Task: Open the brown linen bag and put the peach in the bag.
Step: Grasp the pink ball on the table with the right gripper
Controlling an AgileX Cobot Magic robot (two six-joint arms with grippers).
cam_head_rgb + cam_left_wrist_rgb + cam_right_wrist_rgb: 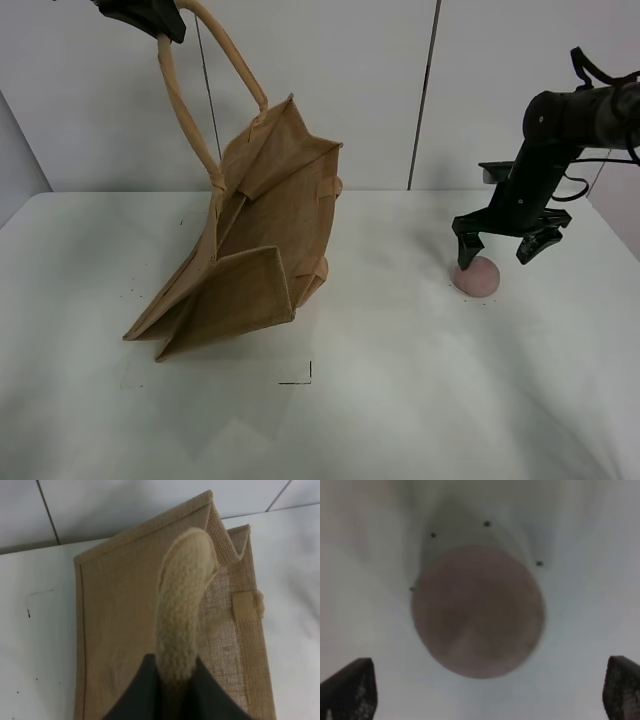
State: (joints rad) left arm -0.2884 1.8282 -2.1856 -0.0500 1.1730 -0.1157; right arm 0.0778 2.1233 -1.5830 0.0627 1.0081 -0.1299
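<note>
Exterior high view: the bag (255,250) stands tilted on the left half of the white surface (400,400), its lower edge resting on the surface and its upper part raised toward the wall (330,80). One handle (185,110) runs up as a taut loop to the left hand (170,28), which is clamped on the top of the loop at the upper edge of the view. The side gusset is folded inward and the mouth faces up and to the right, partly open. The peach (477,276) lies on the surface at the right, well apart from the bag. The right hand (497,250) hangs just above the peach, its two fingers spread and pointing down on either side of it. Left wrist view: the handle (182,605) rises from between the dark fingers (140,695) of the left hand (172,695), which press together on it. Beyond lies the flat side of the bag (120,620), its folded gusset at the far corner, with the surface (35,630) around it. Right wrist view: the peach (477,610), blurred, fills the centre. The right hand (485,692) is wide apart; its fingertips (350,690) show only at the two corners, clear of the fruit.
</note>
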